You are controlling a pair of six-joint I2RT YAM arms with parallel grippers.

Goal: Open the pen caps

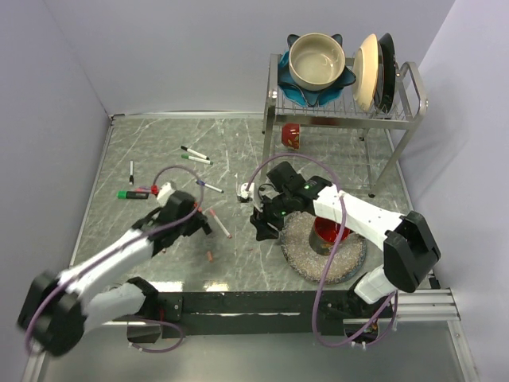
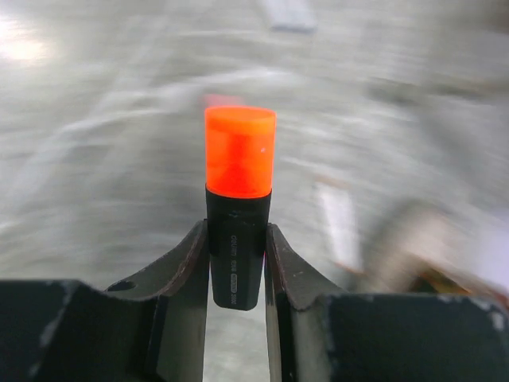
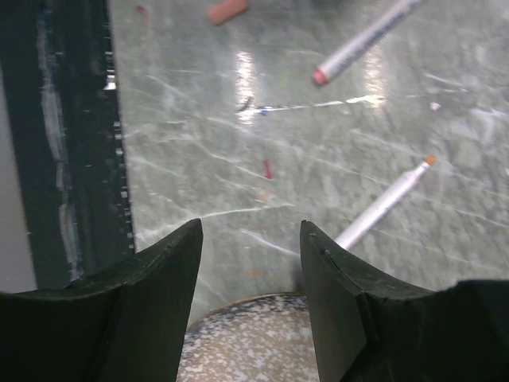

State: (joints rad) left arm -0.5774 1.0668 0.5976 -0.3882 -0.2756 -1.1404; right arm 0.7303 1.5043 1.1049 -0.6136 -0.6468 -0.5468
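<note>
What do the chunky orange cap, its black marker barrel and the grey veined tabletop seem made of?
The orange cap looks like translucent plastic: it glows and has smooth moulded edges. The black barrel, pinched in the left gripper, looks like matte plastic with a printed label. The grey veined tabletop mirrors lights: polished marble or a marble-print laminate, I cannot tell which.

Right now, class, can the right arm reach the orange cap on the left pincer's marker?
Probably yes: the orange cap sticks out clear of the left pincer; the right pincer is open nearby.

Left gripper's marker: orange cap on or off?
On: the orange cap sits flush atop the black barrel clamped in the left gripper.
</note>
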